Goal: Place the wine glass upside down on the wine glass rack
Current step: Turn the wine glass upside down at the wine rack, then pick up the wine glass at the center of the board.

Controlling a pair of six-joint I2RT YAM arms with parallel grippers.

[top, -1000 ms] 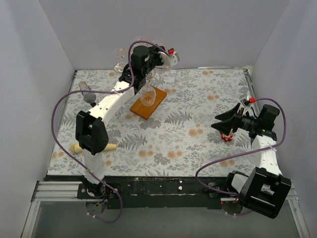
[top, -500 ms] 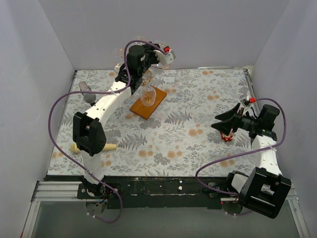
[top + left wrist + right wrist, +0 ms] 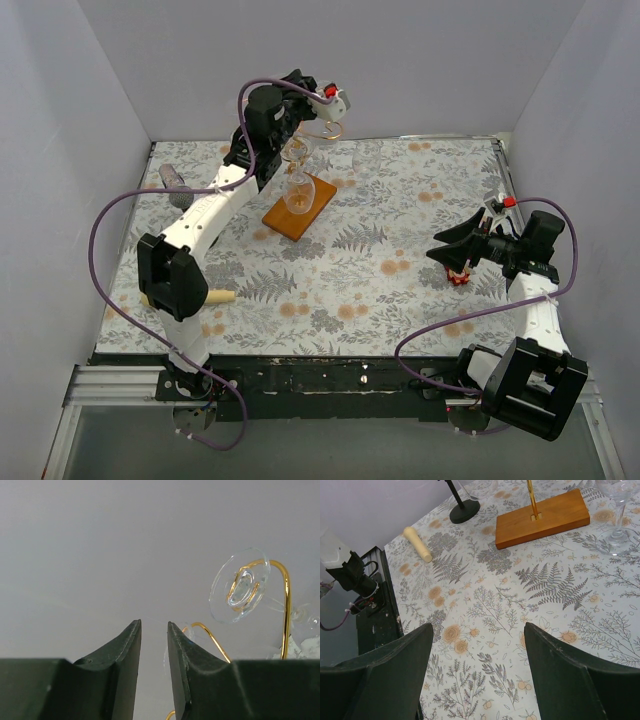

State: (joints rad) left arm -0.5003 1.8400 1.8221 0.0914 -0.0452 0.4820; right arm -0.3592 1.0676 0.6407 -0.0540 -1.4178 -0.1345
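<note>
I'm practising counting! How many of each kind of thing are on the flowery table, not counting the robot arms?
Wine glasses: at least 3, the hung wine glasses and the standing wine glass
Wine glass rack: 1
Microphone stand: 1
Cream stick: 1
Small red thing: 1
Total: at least 7

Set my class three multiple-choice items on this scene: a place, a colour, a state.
1. The rack's base stands: A) by the left arm B) by the right arm C) off the table
2. The rack's wire is: A) black B) gold C) white
3. The right gripper is: A) shut on glass B) shut on wire C) open, empty
1A: it lies beside that arm. 2B: it shines gold. 3C: fingers wide, nothing between.
</note>
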